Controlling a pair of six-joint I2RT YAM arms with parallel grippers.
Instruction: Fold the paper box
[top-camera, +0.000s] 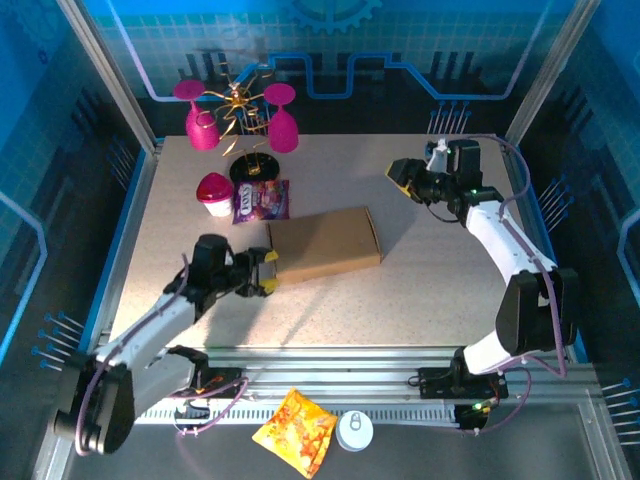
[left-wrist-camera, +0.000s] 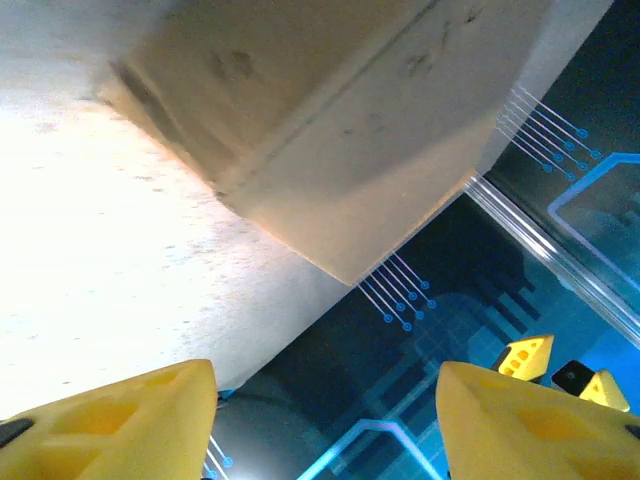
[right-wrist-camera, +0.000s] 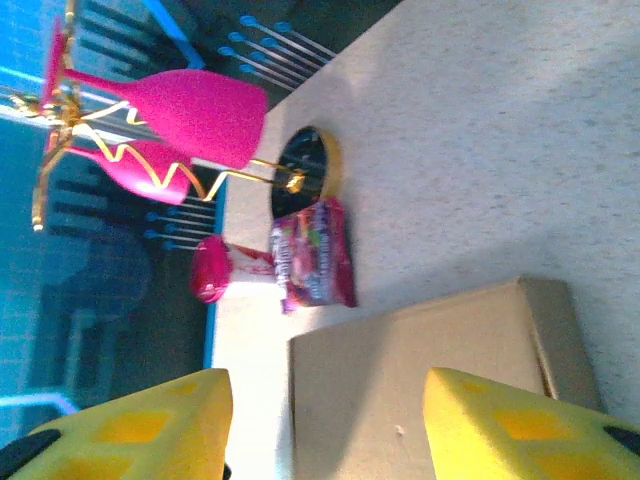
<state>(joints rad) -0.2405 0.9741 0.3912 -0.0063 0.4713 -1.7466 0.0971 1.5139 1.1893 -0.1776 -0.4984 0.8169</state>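
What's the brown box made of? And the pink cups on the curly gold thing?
The flat brown rectangular box looks like cardboard: dull, matte, creased edges. The two pink goblets could be plastic or glass; their surface looks grainy, maybe glittered. Their curly gold stand looks like shiny metal wire.

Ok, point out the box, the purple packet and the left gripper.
box (top-camera: 325, 245): top view, middle of its top face
purple packet (top-camera: 262, 201): top view, centre of its front
left gripper (top-camera: 268, 272): top view, midway between its yellow fingertips
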